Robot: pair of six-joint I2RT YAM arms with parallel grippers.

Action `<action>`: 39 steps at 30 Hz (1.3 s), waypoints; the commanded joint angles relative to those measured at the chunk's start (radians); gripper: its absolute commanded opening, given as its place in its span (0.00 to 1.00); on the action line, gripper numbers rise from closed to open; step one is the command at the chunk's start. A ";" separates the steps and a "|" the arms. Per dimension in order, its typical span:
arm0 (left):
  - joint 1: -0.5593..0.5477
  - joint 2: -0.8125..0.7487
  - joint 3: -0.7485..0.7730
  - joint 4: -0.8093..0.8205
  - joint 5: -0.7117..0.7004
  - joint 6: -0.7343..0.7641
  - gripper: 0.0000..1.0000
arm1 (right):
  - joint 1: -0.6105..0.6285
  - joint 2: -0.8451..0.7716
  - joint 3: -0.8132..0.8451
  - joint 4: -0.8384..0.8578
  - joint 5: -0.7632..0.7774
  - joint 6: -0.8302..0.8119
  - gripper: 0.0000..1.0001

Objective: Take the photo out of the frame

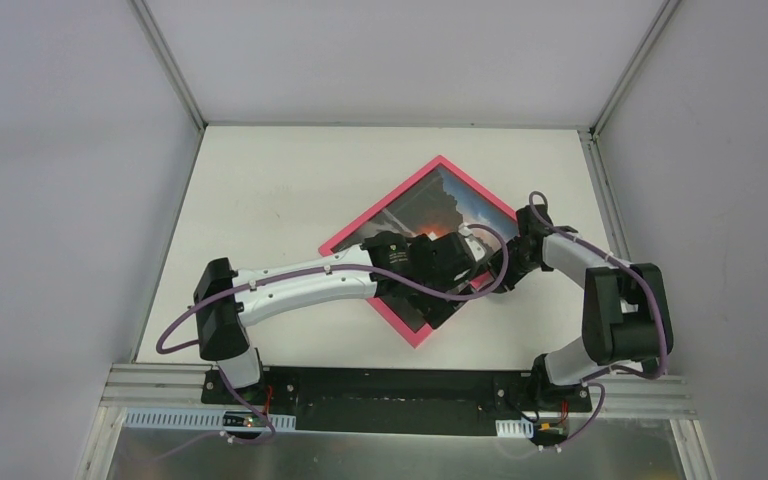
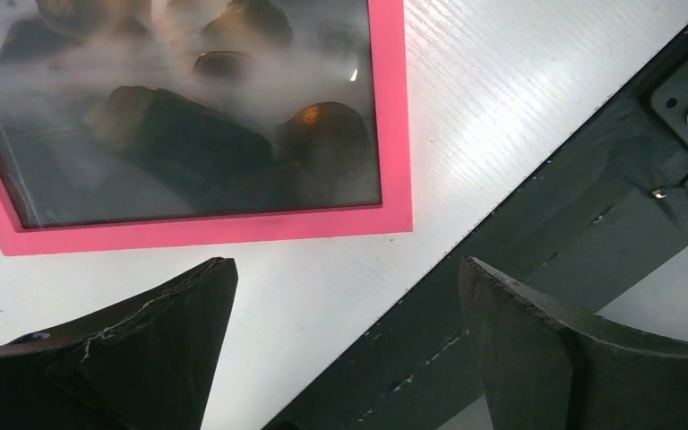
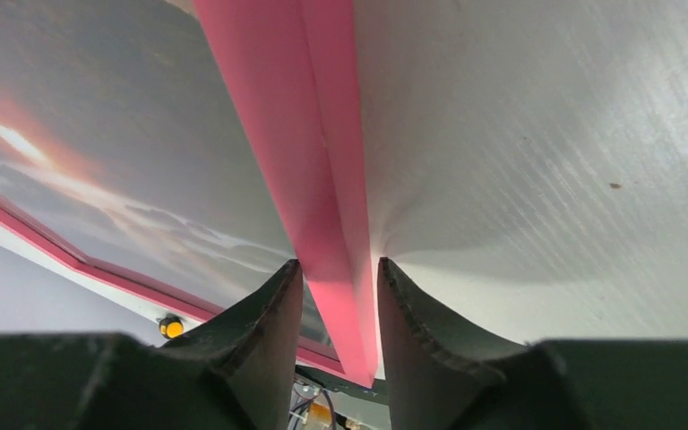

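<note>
The pink frame (image 1: pixel 380 205) lies as a diamond on the white table, picture side up, with the sunset photo (image 1: pixel 450 205) still behind its glass. My right gripper (image 1: pixel 505 272) reaches in from the right at the frame's lower-right edge. In the right wrist view its jaws (image 3: pixel 337 264) stand on either side of the pink bar (image 3: pixel 322 179) and are closing on it, the photo (image 3: pixel 125 179) to the left. My left gripper (image 1: pixel 438 266) hovers over the frame, towards its near corner. It stands wide open (image 2: pixel 347 269) and holds nothing, well above the glass-covered photo (image 2: pixel 188 107).
The white table (image 1: pixel 280 180) is bounded by grey walls and an aluminium rail at the back. A black base strip (image 2: pixel 546 233) runs along the near edge, below the frame's near corner. The two arms come together near the frame's lower-right edge.
</note>
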 commanded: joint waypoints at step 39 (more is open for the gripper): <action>-0.160 0.299 0.140 -0.012 -0.377 0.043 0.99 | 0.040 -0.132 0.158 -0.372 -0.020 0.163 0.00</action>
